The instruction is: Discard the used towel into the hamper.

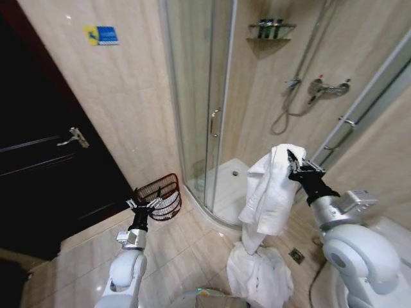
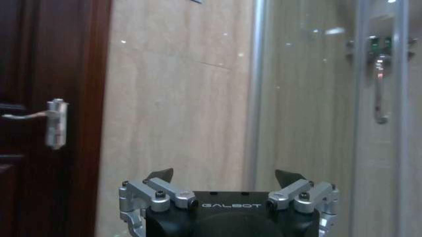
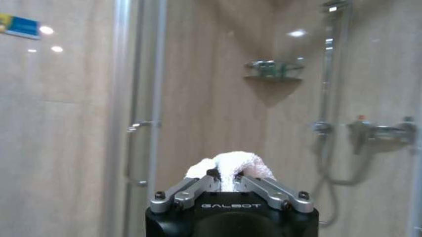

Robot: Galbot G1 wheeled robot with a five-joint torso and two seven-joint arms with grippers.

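A long white towel (image 1: 270, 192) hangs from my right gripper (image 1: 292, 160), which is raised at the right and shut on the towel's top fold (image 3: 231, 165). The towel's lower end lies bunched on the tile floor (image 1: 257, 276). The hamper (image 1: 160, 196), a small dark reddish-brown wire basket, stands on the floor against the wall beside the shower's glass corner. My left gripper (image 1: 144, 206) is held low at the left, just in front of the hamper, with its fingers (image 2: 161, 175) spread open and nothing between them.
A dark wooden door (image 1: 45, 154) with a lever handle fills the left. The curved glass shower enclosure (image 1: 205, 109) stands ahead, with a white tray, a hose and a corner shelf. A floor drain (image 1: 297, 255) sits near the towel pile.
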